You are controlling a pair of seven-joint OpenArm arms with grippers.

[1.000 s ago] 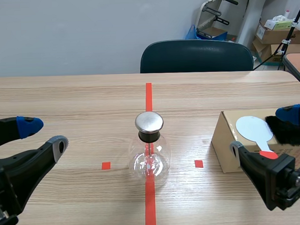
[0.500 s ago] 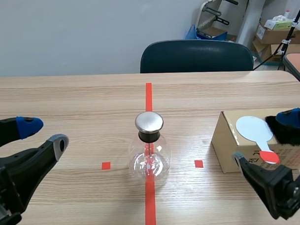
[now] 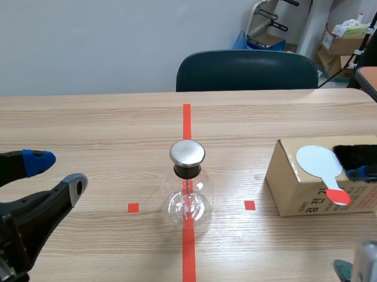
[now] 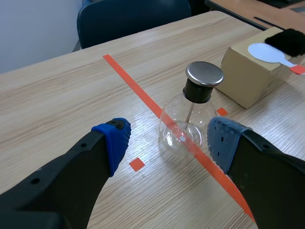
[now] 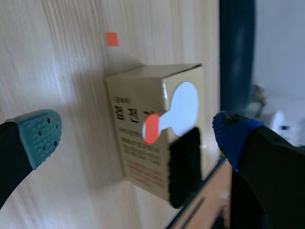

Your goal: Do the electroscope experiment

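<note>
The electroscope (image 3: 188, 187) is a round glass flask with a black neck and a shiny metal cap. It sits pretty much dead centre of the scene frame, right on the red tape line (image 3: 186, 116), with a little red square either side. There's a thin rod running down inside the glass.

At the right middle of the frame there's a cardboard box (image 3: 295, 187) on the table (image 3: 101, 125). A white round paddle (image 3: 318, 161) with a red handle tip lies on top of the box. Right next to it, toward the right edge, is a black fuzzy cloth (image 3: 362, 152). They look like they're touching, but I can't say for sure.

The left claw (image 3: 56, 172) is at the lower left of the frame. It's partly open with nothing in it and well apart from the flask. From its own camera the flask stands ahead of it, in line with the gap between the blue pads.

The right claw (image 5: 136, 138) only peeks into the lower right corner of the scene frame. Its wrist camera shows it spread wide, gripping nothing. The box with the paddle and cloth lies ahead of it, between the fingers.

A dark chair (image 3: 247, 69) stands behind the table at top centre.
</note>
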